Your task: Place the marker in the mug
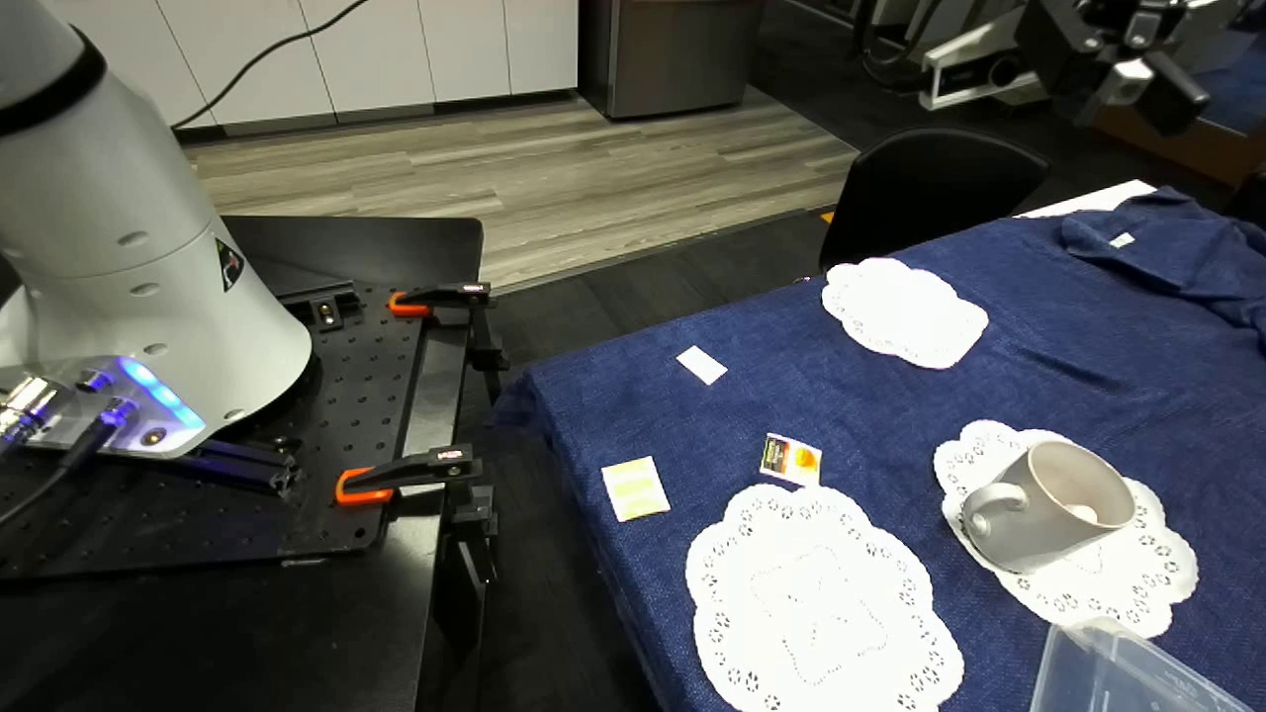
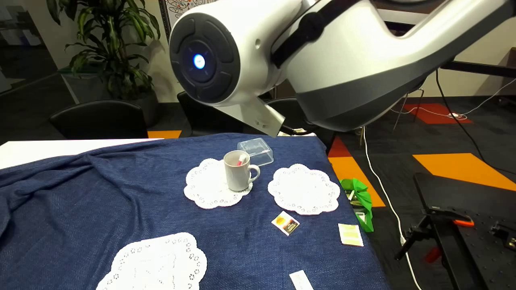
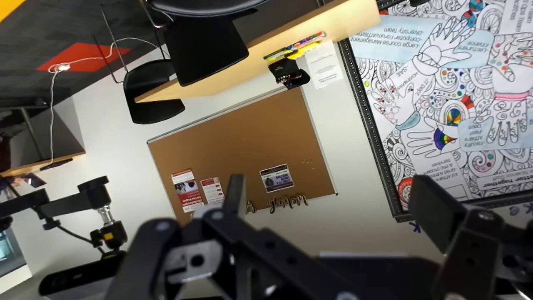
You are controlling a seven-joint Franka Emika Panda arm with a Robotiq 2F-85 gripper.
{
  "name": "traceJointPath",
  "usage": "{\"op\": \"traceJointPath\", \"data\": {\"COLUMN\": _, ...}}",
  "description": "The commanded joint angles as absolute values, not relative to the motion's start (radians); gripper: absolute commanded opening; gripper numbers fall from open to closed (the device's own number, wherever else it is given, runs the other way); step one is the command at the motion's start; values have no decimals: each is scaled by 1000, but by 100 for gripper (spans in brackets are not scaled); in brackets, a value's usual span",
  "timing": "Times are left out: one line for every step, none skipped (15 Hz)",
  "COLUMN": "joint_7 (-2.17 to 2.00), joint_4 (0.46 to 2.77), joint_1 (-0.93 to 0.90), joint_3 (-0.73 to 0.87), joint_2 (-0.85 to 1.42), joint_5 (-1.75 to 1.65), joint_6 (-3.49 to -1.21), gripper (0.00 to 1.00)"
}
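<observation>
Shows red and white on the marker (image 2: 241,160), pale grey on the mug (image 2: 237,177). Sets lacy white doilies (image 1: 821,603) against navy cloth (image 2: 229,241).

The mug (image 2: 237,176) looks ceramic, smooth with a soft sheen; the marker (image 2: 241,160) seems to be plastic. The tablecloth (image 2: 250,251) is matt, coarse-woven fabric, and the doilies (image 1: 821,613) look like lace-cut paper. The container (image 2: 257,152) is clear, glossy plastic. The robot arm (image 2: 342,72) has a smooth, satin shell, while the end effector (image 3: 333,198) mixes matt dark parts with bare metal. The floorboards (image 1: 554,188) show wood grain.
</observation>
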State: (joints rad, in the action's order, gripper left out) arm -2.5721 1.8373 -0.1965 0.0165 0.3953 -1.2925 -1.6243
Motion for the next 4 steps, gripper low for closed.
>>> {"op": "traceJointPath", "data": {"joint_7": -2576, "joint_4": 1844, "joint_1": -167, "joint_3": -19, "joint_2": 387, "joint_5": -1300, "joint_6": -1614, "gripper": 100}}
{"op": "traceJointPath", "data": {"joint_7": -2577, "joint_4": 1850, "joint_1": -166, "joint_3": -20, "joint_2": 383, "joint_5": -1300, "joint_6": -1614, "gripper": 100}}
{"op": "traceJointPath", "data": {"joint_7": -2577, "joint_4": 1852, "joint_1": -165, "joint_3": -20, "joint_2": 381, "joint_5": -1300, "joint_6": -1614, "gripper": 100}}
{"op": "traceJointPath", "data": {"joint_7": -2577, "joint_4": 1853, "joint_1": -165, "joint_3": -20, "joint_2": 381, "joint_5": -1300, "joint_6": -1614, "gripper": 100}}
